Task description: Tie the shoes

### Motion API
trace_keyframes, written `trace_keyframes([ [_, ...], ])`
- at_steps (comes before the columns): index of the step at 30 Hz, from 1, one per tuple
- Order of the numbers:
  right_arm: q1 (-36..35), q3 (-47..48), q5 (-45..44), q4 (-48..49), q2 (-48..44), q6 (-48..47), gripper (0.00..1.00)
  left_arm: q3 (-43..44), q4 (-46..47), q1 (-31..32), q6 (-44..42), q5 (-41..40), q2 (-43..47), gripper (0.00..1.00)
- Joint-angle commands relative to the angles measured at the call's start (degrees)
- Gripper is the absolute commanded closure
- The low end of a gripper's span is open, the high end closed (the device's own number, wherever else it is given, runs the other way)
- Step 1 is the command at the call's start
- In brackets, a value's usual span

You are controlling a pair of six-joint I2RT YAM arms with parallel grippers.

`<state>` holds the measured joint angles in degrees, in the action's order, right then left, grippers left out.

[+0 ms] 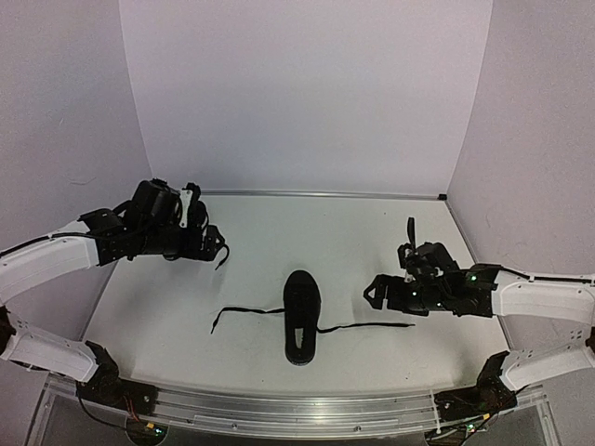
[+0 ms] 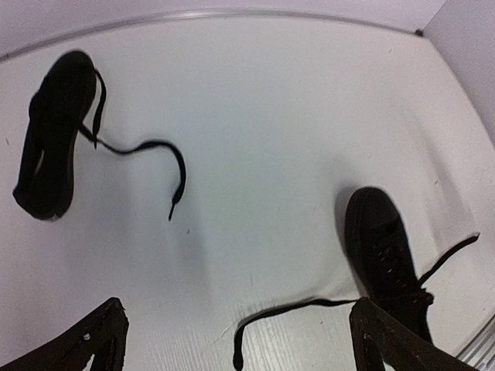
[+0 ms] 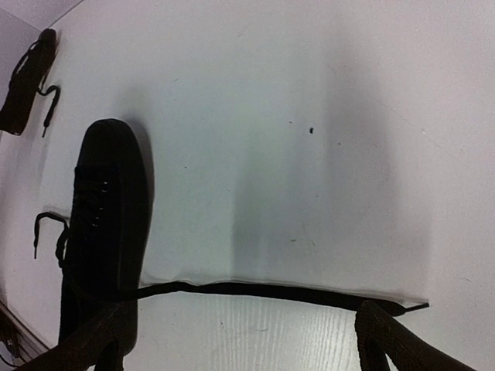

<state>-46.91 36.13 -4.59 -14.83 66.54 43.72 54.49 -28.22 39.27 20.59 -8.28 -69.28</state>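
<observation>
**Layout.** The middle shoe [image 1: 301, 311] is lying just toward 6 o'clock of the centre of the desk [image 1: 372, 242], with its toe pointing to 12 o'clock. It is untied. Its left lace [image 1: 249, 310] is trailing toward 9 o'clock and its right lace [image 1: 367, 325] toward 3 o'clock, both flat on the surface. The second shoe [image 2: 52, 131] is resting near 10 o'clock, well apart from the first, with its own lace [image 2: 147, 147] curling loose beside it.

**Hands.** The left hand [image 2: 238, 309] is showing its fingers spread wide and holding nothing. The right hand [image 3: 244, 309], at 3 o'clock of the middle shoe, is also spread and holding nothing. The right lace is running across just ahead of its fingertips.

**Handling (a judgement).** The shoes are looking small, light and soft-sided, so a pull on a lace is likely to drag a shoe across the smooth desk. The laces are thin and limp and are lying flat, which is leaving little to pinch. The best hold is probably a little in from each free tip.

**Views compared.**
- The top view alone is showing both laces of the middle shoe at full stretch, but there the second shoe is merging with the black left arm.
- The left wrist view is separating the second shoe clearly.
- The right wrist view is showing the lace against the fingers and the row of eyelets.
</observation>
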Motion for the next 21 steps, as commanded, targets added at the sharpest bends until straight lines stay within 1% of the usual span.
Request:
trace_keyframes([
  [1,0.0,3.4,4.1,4.6,1.4,-6.3,0.02,1.6,8.9,-0.1,-7.1,2.1,3.2,0.00],
  [3,0.1,4.4,5.5,4.6,2.0,-8.0,0.02,4.5,4.4,-0.1,-13.1,9.6,0.4,0.00],
  [6,0.1,5.3,7.2,4.6,2.4,-10.2,0.02,6.1,0.8,2.0,-17.8,15.1,-4.8,0.00],
  [10,0.1,5.9,8.3,4.8,2.3,-12.1,0.02,5.2,0.6,10.6,-26.8,10.7,-8.5,0.00],
  [11,0.1,5.9,8.6,5.1,2.1,-12.2,0.02,5.3,1.0,11.6,-28.0,11.3,-9.2,0.01],
  [13,0.1,5.5,9.5,5.9,1.8,-12.2,0.02,4.6,2.8,11.7,-30.9,15.9,-9.6,0.01],
  [15,0.1,5.0,10.5,6.8,1.7,-11.8,0.02,2.3,6.6,11.7,-34.9,21.0,-9.5,0.05],
  [17,0.1,4.6,11.3,7.4,1.7,-11.4,0.02,0.7,9.5,11.8,-38.3,23.0,-10.7,0.08],
  [21,0.1,4.2,12.3,7.7,2.4,-11.1,0.02,2.8,7.8,11.8,-45.3,23.6,-16.6,0.19],
])
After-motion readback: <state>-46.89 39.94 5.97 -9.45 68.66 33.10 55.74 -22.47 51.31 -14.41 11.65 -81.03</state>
